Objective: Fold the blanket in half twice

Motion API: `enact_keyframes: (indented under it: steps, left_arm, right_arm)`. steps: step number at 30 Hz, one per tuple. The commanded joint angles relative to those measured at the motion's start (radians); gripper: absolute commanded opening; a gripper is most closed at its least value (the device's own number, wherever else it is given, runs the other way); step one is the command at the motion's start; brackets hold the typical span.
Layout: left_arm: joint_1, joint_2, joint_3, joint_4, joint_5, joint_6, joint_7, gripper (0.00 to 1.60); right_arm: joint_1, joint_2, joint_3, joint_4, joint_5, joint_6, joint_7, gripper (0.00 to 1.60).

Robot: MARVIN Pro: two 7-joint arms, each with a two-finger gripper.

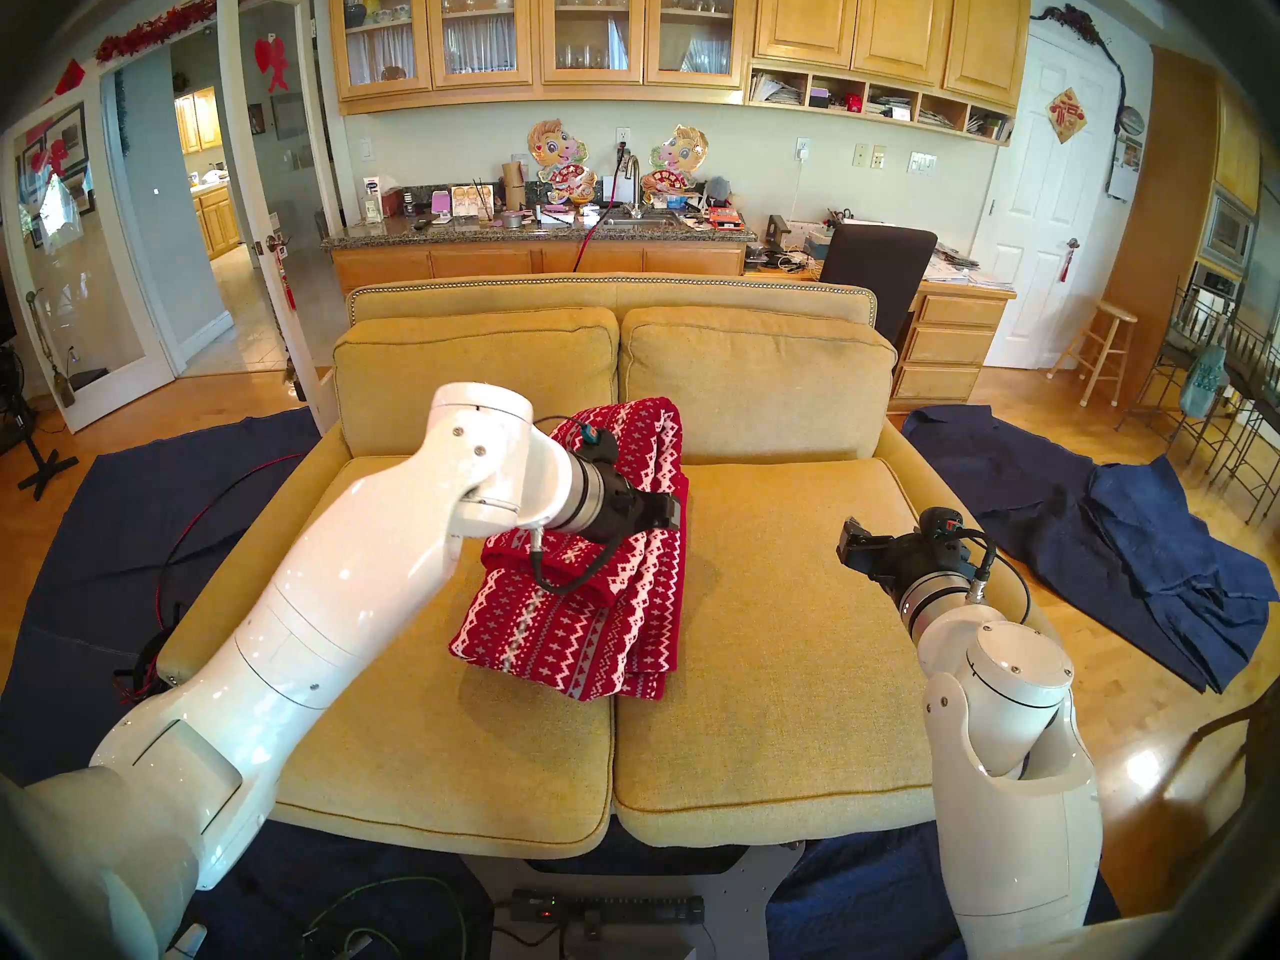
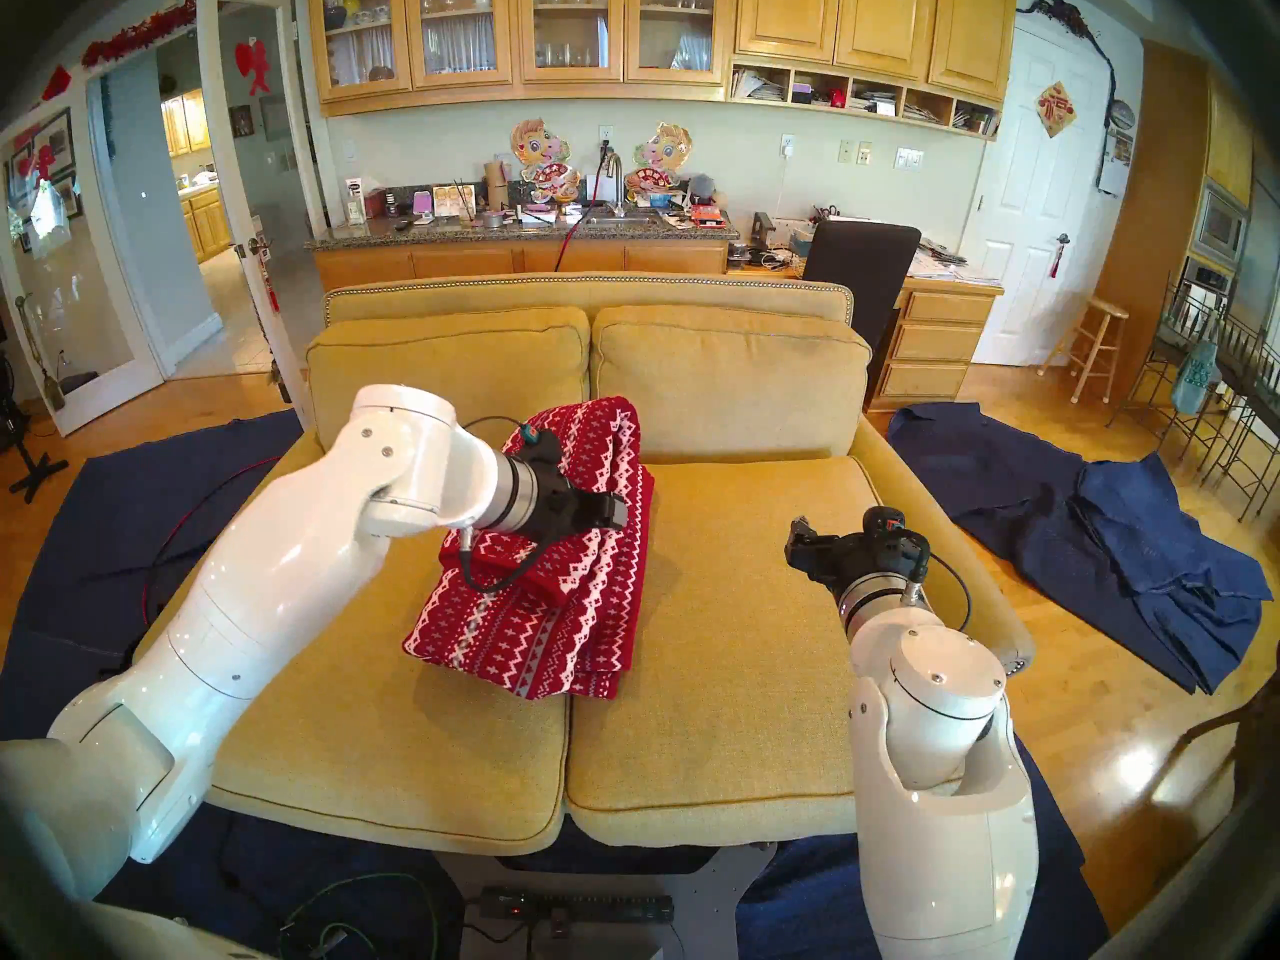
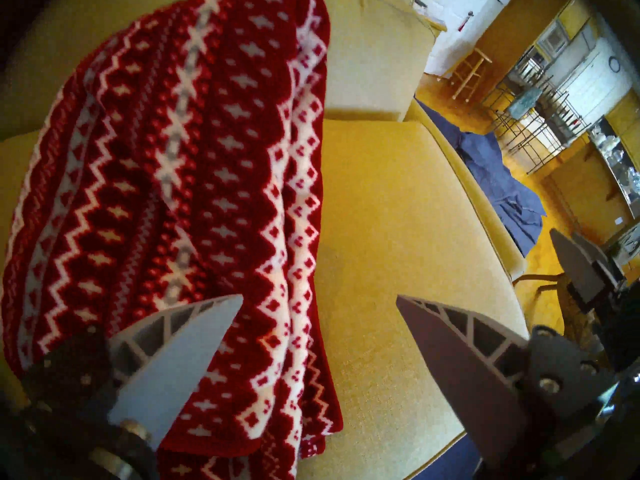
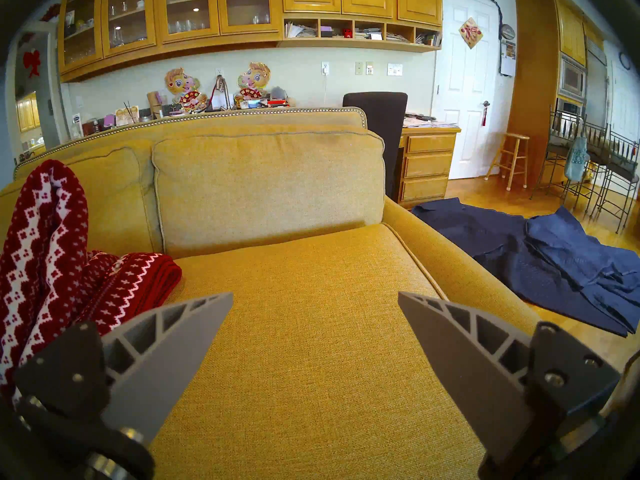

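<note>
Both our claws stand apart and empty, left gripper (image 3: 319, 301) above the blanket (image 1: 589, 577), right gripper (image 4: 315, 297) aside, since it lies folded in layers mid-sofa (image 1: 762, 661), its far end leaning on the backrest.

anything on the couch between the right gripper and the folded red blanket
Nothing: only bare yellow seat cushion lies between the right gripper and the blanket, clearest in the head views.
</note>
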Motion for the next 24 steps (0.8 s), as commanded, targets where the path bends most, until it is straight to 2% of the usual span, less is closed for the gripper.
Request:
enact_keyframes:
  steps: [1,11,24]
  left_arm:
    - [-0.075,-0.004,-0.022,0.03,0.022,-0.001,0.02,1.6]
    - [-0.15,-0.056,-0.005,0.129,0.099,-0.017,-0.025,1.6]
    - [-0.211,-0.067,-0.068,0.124,0.062,-0.001,-0.081,1.6]
  right_arm:
    - [0.016,-0.002,-0.001,-0.036,0.001,-0.007,-0.001,1.6]
    - [0.016,-0.001,-0.001,-0.034,0.001,-0.008,0.0,1.6]
    - [0.017,-0.001,-0.001,-0.034,0.001,-0.008,0.0,1.6]
